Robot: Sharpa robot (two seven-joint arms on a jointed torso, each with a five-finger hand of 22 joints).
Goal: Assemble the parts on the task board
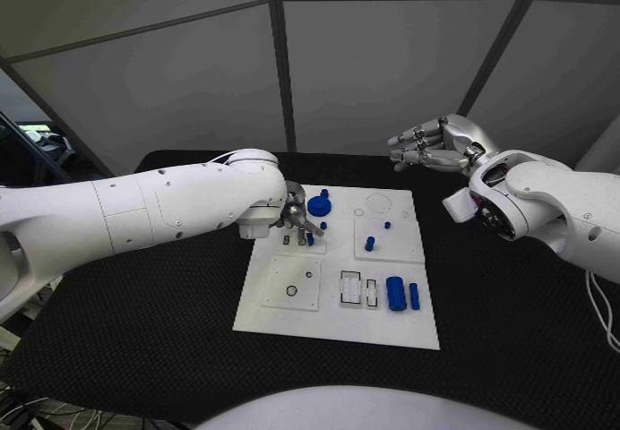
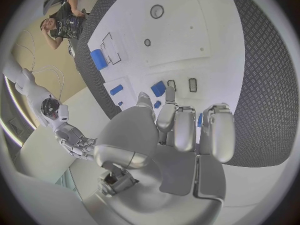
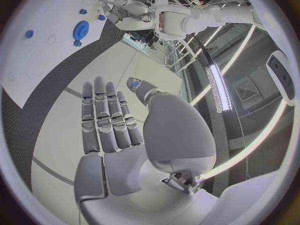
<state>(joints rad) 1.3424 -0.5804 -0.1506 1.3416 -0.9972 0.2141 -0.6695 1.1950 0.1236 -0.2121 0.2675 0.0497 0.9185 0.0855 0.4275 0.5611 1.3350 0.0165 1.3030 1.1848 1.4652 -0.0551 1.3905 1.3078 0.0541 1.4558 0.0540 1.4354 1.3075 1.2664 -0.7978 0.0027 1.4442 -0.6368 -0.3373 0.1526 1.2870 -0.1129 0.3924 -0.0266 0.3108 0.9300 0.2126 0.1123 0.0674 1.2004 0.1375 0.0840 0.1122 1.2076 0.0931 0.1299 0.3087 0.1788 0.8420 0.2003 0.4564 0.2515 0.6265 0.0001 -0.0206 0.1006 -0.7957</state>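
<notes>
White and flat, the task board (image 1: 339, 318) lies mid-table; near its front edge two smooth blue rods (image 1: 402, 294) lie side by side, pointing front to back. Farther back, the left hand (image 1: 296, 218) reaches fingers-down onto the board beside a round blue gear (image 1: 319, 207); whether it holds anything I cannot tell. Farthest, the right hand (image 1: 433, 145) hangs in the air, fingers straight and apart, holding nothing.

A black table (image 1: 155, 313) with a textured top carries the white task board (image 1: 339, 327) at its middle.
</notes>
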